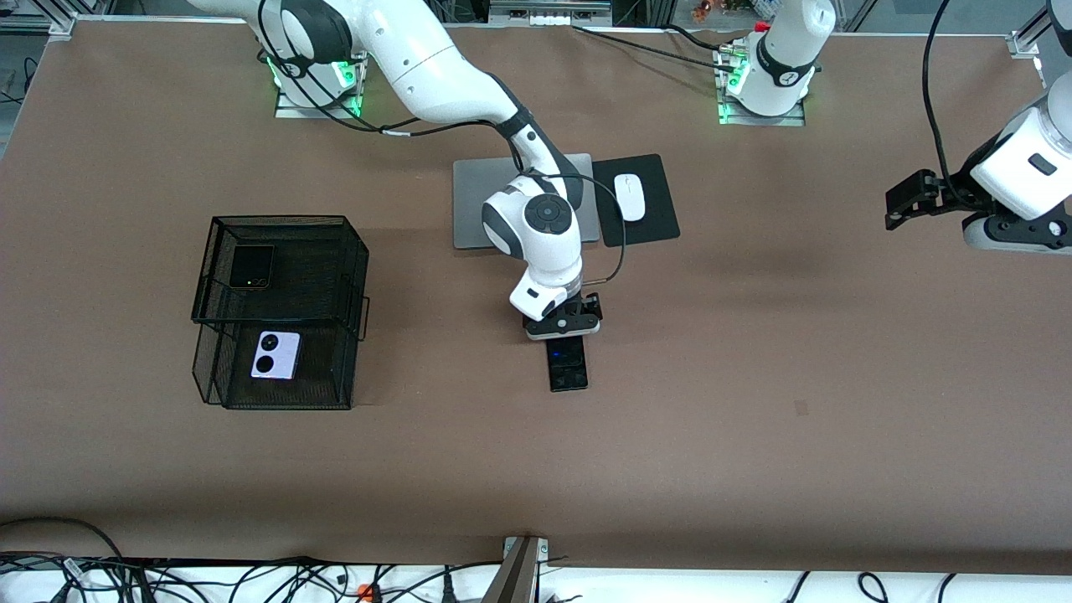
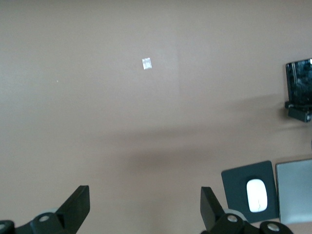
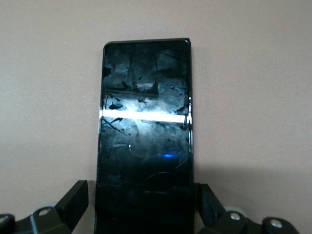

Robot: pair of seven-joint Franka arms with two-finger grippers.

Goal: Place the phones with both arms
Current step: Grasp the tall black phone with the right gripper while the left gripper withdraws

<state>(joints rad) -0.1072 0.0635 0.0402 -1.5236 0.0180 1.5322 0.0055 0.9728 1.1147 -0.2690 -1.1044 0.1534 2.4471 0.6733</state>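
Front view, right claw open astride long black phone

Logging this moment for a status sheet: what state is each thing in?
Long black slab phone: flat on table, between right claw's open fingers.
Small squarish black phone: on black mesh rack's upper tier.
Lilac phone: on lower tier.
Left claw: open, over bare table.

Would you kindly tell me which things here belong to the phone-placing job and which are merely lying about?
Job:
long black phone
lilac phone
small black phone
mesh rack
right pincer
left pincer

Lying about:
white mouse
mouse pad
grey laptop
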